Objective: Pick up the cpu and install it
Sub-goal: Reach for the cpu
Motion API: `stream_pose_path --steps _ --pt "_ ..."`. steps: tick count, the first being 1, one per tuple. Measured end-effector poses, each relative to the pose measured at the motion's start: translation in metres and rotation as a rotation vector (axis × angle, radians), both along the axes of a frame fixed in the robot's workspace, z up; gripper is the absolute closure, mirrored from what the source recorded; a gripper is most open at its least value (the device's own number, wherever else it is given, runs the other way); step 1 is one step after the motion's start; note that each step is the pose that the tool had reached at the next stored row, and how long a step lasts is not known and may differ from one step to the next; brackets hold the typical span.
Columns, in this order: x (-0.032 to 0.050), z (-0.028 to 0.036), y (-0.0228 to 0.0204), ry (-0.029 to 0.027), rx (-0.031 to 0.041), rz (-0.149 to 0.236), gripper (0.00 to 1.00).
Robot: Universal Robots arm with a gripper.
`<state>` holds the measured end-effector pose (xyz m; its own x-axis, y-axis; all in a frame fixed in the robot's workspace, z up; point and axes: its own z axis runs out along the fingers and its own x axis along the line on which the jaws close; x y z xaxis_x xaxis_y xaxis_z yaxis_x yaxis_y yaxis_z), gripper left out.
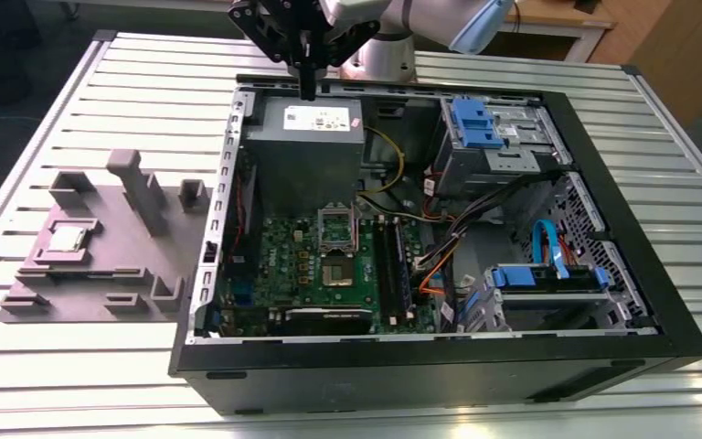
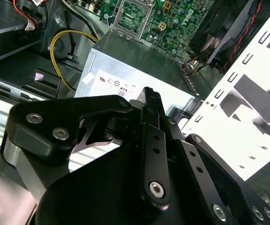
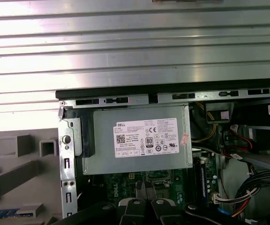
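my pincer (image 1: 308, 90) hangs over the far edge of the open case (image 1: 449, 377), just above the psu (image 1: 308, 137). it is clenched: the fingertips sit pressed together, and in the exterior view they read as one thin dark bar pointing down at the grey box. in the first wrist view my pincer (image 3: 145, 186) pokes in over the board, with the labelled top of the psu (image 3: 139, 145) just beyond it and the slatted table (image 3: 125, 47) past the case wall. in the second wrist view my pincer (image 2: 150, 96) and its black links sit in front of the psu (image 2: 139, 61), seen at a slant.

the cpu (image 1: 69, 239) is well apart from me. it lies flat in a square recess on the grey tray (image 1: 143, 265), which rests on the table (image 1: 83, 375) on the exterior view's left, just beside the case. its pale metal top faces up.

inside the case, the socket (image 1: 335, 227) sits on the green board (image 1: 281, 265), between the psu and the near wall, its metal frame around a dark centre. the black ram slots (image 1: 390, 265) run beside it on the exterior view's right. a corner of the tray (image 3: 13, 187) also shows in the first wrist view.
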<state>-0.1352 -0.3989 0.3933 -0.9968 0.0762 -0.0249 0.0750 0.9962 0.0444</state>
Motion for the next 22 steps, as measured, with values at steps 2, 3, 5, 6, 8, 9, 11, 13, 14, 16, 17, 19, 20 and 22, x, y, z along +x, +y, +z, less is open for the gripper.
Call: stream_pose_path --steps 2,3,5,6,8,9,11,13,14,16,17,19,20,22 --pt "0.0000 0.0000 0.0000 0.0000 0.0000 0.000 0.90" --pt "0.0000 0.0000 0.0000 -0.0001 0.0000 0.000 0.90" --pt "0.0000 0.0000 0.0000 0.0000 0.0000 0.000 0.90" --pt "-0.0001 0.0000 0.0000 0.0000 0.0000 0.000 0.90" --pt "-0.0001 0.0000 0.0000 -0.0001 0.0000 0.000 0.90" --pt "-0.0002 0.0000 0.0000 0.0000 0.0000 0.000 0.90" --pt "-0.0010 0.0000 0.0000 0.0000 0.0001 0.000 0.90" --pt "-0.0020 0.0000 0.0000 0.0000 0.0000 0.000 0.90" --pt "-0.0027 0.0000 0.0000 -0.0001 0.0000 0.000 0.90" --pt "-0.0049 0.0000 0.0000 -0.0002 0.0000 0.000 0.90" --pt "-0.0062 0.0000 0.0000 -0.0004 0.0000 0.000 0.90" --pt "-0.0091 0.0000 0.0000 -0.0009 0.0000 0.000 0.90" --pt "-0.0107 0.0000 0.0000 -0.0014 0.0000 0.000 0.90" --pt "-0.0141 0.0000 0.0000 -0.0022 0.0000 0.000 0.90"
